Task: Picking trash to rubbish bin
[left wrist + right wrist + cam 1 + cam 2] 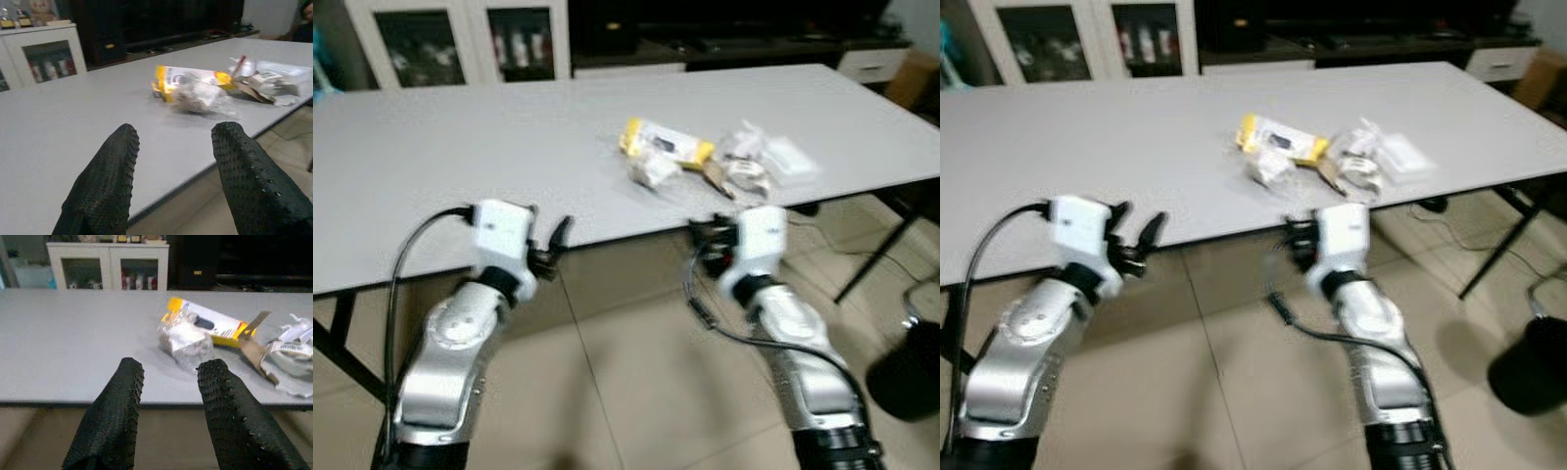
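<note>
Roughly at the table's near edge: both hands, level with the tabletop, well short of the trash.
Left hand (558, 240): fingers spread apart, holding nothing, just off the edge of the table (460, 157).
Yellow packet (668, 143): lying flat just short of mid-table, toward the right.
Crumpled clear wrapper (651, 170): touching the yellow packet's near side, nearest of the trash to the hands.
Brown scrap (717, 177): just right of the wrapper, beside the pile of white wrappers (759, 157).
Right hand (707, 235): fingers parted, empty, at the table edge in front of the trash.
Black bin (911, 372): on the floor at far right, beside the table leg.
Behind the table: white glass-door cabinet (460, 39).
</note>
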Robot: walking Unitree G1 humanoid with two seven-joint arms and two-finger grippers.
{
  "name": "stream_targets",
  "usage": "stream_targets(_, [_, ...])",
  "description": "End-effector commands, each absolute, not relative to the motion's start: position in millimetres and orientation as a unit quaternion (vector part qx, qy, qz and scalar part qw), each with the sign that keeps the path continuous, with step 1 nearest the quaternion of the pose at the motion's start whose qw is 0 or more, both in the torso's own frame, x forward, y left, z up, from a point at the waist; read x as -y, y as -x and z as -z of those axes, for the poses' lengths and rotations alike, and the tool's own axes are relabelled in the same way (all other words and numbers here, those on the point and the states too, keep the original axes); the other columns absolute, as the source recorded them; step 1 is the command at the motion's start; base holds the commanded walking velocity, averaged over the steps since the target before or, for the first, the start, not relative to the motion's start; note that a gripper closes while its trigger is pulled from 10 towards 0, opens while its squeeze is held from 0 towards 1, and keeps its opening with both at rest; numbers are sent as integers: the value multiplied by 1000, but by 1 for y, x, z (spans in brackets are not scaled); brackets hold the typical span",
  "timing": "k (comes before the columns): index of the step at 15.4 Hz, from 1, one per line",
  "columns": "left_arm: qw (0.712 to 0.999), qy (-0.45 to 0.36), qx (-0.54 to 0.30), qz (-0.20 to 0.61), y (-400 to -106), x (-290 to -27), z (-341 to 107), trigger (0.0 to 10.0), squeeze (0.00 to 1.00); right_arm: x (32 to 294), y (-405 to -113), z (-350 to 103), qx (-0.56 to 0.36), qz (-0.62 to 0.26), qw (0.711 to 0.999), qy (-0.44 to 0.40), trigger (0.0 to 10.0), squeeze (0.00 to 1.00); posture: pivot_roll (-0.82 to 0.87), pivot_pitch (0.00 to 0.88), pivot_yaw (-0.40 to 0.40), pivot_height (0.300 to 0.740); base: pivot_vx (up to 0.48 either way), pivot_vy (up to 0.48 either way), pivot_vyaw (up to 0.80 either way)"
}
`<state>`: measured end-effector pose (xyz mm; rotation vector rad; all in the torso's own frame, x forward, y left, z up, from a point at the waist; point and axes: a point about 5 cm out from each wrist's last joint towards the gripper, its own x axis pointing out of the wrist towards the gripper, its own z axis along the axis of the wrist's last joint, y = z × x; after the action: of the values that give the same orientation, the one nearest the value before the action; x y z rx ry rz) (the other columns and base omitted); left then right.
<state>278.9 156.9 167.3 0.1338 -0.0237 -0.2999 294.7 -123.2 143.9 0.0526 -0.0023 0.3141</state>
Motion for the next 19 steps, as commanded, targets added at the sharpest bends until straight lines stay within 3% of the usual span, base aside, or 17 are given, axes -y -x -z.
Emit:
stream_targets(1, [987,-69,15,144,-278,-162,-170,10000,0,117,-294,-144,2,-165,986,-30,10000,0,-4,4,-42,740,345,0,0])
stream_targets(11, [985,-64,11,159,-278,-159,-169,10000,0,119,-291,-137,-9,-157,987,-32,10000,0,-13,0,-25,740,346,0,0])
stream_targets(15, [984,-65,9,165,-279,-157,-168,10000,0,120,-291,-138,-8,-155,988,-29,10000,0,-16,3,-21,740,345,0,-698])
stream_targets(19, [983,-66,6,169,-278,-156,-166,10000,0,121,-290,-137,-8,-150,988,-24,10000,0,-18,7,-20,740,344,0,0])
